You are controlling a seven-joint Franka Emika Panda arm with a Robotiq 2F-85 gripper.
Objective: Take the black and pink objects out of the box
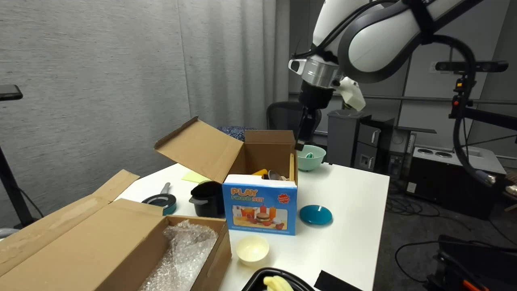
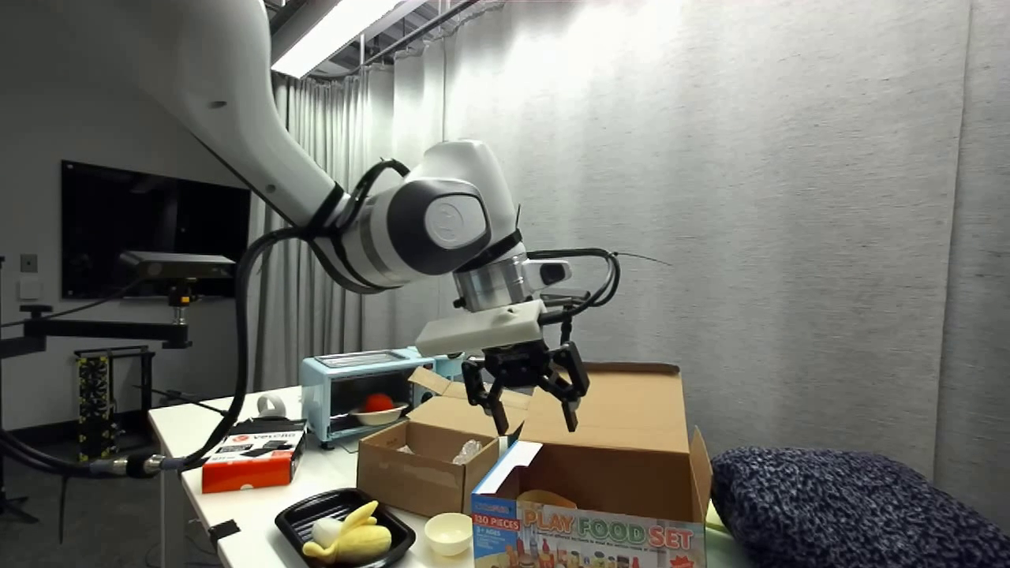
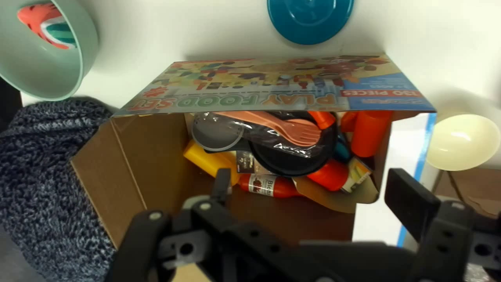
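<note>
The open box (image 1: 260, 206) is printed "Play Food Set" outside and bare brown inside. It also shows in an exterior view (image 2: 607, 544) and the wrist view (image 3: 250, 88). In the wrist view, a round black pan-like object (image 3: 287, 166) lies inside it. Pink utensils, one a fork (image 3: 301, 133), lie over the black object under clear wrap. A grey cup (image 3: 217, 133) sits beside them, with red and yellow items below. In the exterior views the black and pink objects are hidden. My gripper (image 2: 536, 428) is open and empty above the box, its fingers (image 3: 310, 176) wide apart.
Flaps (image 1: 202, 149) stand out from the box. A mint bowl (image 1: 310, 157), teal plate (image 1: 316, 215), cream bowl (image 1: 252, 248), black pot (image 1: 208, 200) and black tray (image 2: 292, 525) surround it. A long carton (image 1: 226, 246) with bubble wrap and a dark cushion (image 2: 852, 505) flank it.
</note>
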